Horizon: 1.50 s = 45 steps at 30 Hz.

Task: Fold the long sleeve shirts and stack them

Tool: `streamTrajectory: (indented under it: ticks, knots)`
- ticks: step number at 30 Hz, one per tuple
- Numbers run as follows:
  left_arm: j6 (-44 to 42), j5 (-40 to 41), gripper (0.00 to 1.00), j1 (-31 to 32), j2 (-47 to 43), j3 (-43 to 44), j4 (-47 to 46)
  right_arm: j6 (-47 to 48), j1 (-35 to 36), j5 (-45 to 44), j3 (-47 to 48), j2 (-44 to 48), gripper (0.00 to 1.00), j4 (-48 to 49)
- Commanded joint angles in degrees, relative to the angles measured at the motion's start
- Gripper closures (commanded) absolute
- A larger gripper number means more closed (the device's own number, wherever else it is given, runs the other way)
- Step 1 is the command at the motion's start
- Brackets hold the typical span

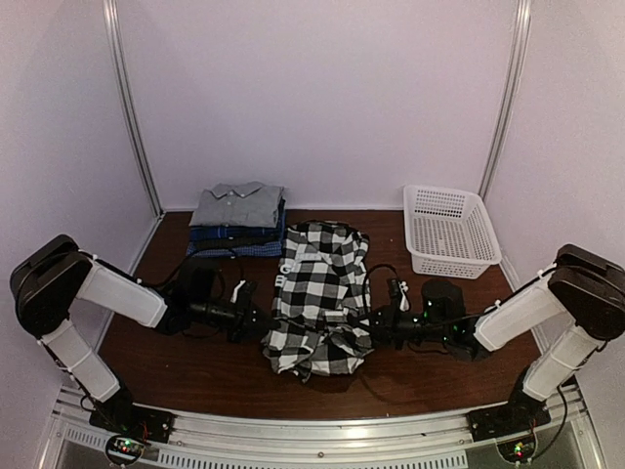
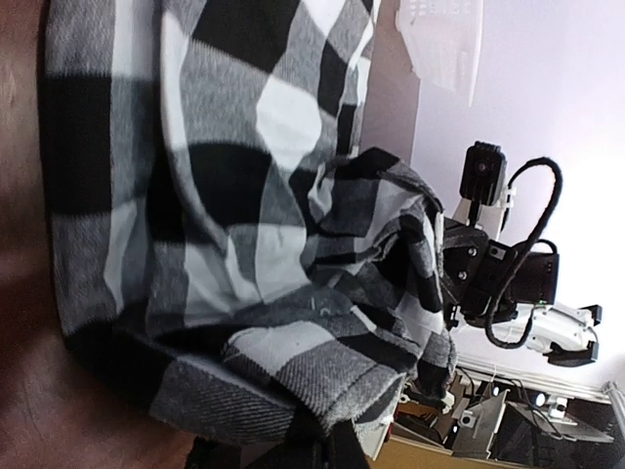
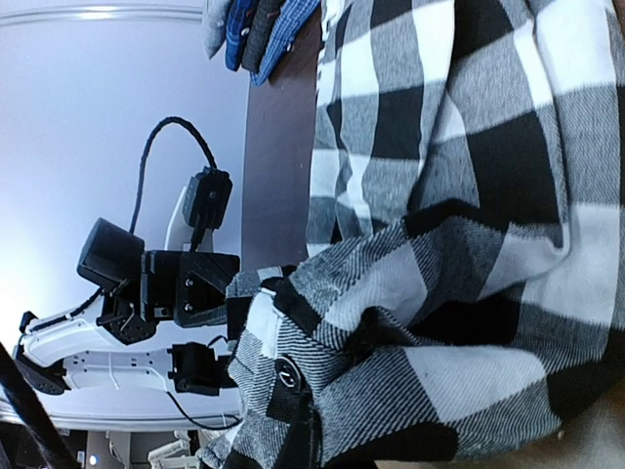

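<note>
A black-and-white check shirt (image 1: 320, 293) lies partly folded in the middle of the brown table, its near part bunched. My left gripper (image 1: 262, 322) is shut on its left edge, and the cloth (image 2: 293, 371) fills the left wrist view. My right gripper (image 1: 376, 322) is shut on its right edge, with the cloth (image 3: 439, 293) filling the right wrist view. A stack of folded shirts (image 1: 237, 220), grey on top of dark blue and blue-checked ones, sits at the back left.
A white lattice basket (image 1: 449, 230) stands at the back right. White walls close in the table at the back and sides. A metal rail runs along the near edge (image 1: 322, 430).
</note>
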State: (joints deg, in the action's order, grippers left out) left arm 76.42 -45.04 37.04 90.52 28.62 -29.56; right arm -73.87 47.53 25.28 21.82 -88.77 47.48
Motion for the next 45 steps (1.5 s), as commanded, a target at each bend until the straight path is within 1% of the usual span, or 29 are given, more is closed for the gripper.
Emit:
streamTrajectory:
  ticks: [1,7,9,10,11,13,14,17,19,20,22,24,26,28,32,35,38,41,45]
  knots:
    - [-1.45,-1.66,1.0,-3.35,5.88,6.78,-2.7,-1.17,-4.19,1.4,3.13,-5.9,1.0,6.34]
    - [-1.91,-0.95,1.0,-5.47,13.46,12.1,-4.07,-3.85,-6.9,3.22,5.96,-14.16,1.0,12.61]
    - [-2.71,-0.56,1.0,-5.48,15.18,13.65,-3.29,-4.84,-7.18,3.03,6.04,-15.49,1.0,14.73]
    - [-2.95,-0.44,1.0,-5.48,15.73,14.07,-3.01,-5.08,-7.31,3.02,6.02,-15.74,0.98,15.38]
    - [-3.02,-0.29,0.97,-5.53,15.97,14.35,-3.03,-5.22,-7.35,2.9,6.1,-15.65,0.94,15.61]
    - [-3.47,0.11,0.88,-5.65,16.01,14.91,-2.77,-4.88,-7.49,2.38,5.91,-14.72,0.88,14.96]
    - [-3.87,0.23,0.82,-5.7,15.98,15.29,-2.44,-4.38,-7.56,2.05,5.93,-13.82,0.84,13.92]
    - [-5.55,1.09,0.68,-5.9,14.75,16.42,-0.27,-1.73,-7.76,1.08,6.5,-10.64,0.71,9.24]
    - [-7.03,1.62,0.58,-6.28,13.58,17.04,1.6,0.07,-7.97,0.3,6.79,-8.22,0.64,5.8]
    - [-7.94,1.88,0.55,-6.5,13.03,17.43,2.72,1.14,-8.05,-0.03,7.11,-7.12,0.59,3.86]
    - [-10.21,2.83,0.48,-7.15,11.88,18.27,5.72,3.62,-8.15,-0.62,7.9,-5.25,0.52,-0.93]
    - [-13.42,3.47,0.42,-7.76,11.22,19.24,9.75,5.89,-8.37,-0.58,8.95,-4.27,0.45,-4.94]
    - [-16.52,3.47,0.39,-8.17,11.24,20.61,13.45,7.88,-8.54,-0.24,9.63,-4.13,0.41,-7.74]
    - [-19.53,3.06,0.36,-8.29,11.82,22.3,16.6,9.62,-8.83,0.22,10.58,-4.38,0.38,-10.19]
    - [-23.76,2.62,0.33,-8.3,12.92,24.49,20.93,12.78,-9.23,-0.26,12.26,-4.45,0.36,-15.44]
    - [-26.44,4.14,0.33,-8.35,13.0,25.07,24.28,16.38,-9.39,-1.98,14.07,-4.1,0.35,-20.91]
    - [-28.25,5.0,0.33,-8.34,12.67,24.64,26.32,21.61,-9.39,-3.99,16.9,-3.81,0.33,-28.01]
    - [-29.85,5.88,0.32,-8.35,10.9,23.22,27.06,25.35,-9.43,-5.51,18.69,-2.89,0.3,-33.08]
    - [-31.89,7.25,0.3,-8.3,7.21,21.1,27.52,28.35,-9.4,-7.16,19.17,-0.59,0.25,-36.98]
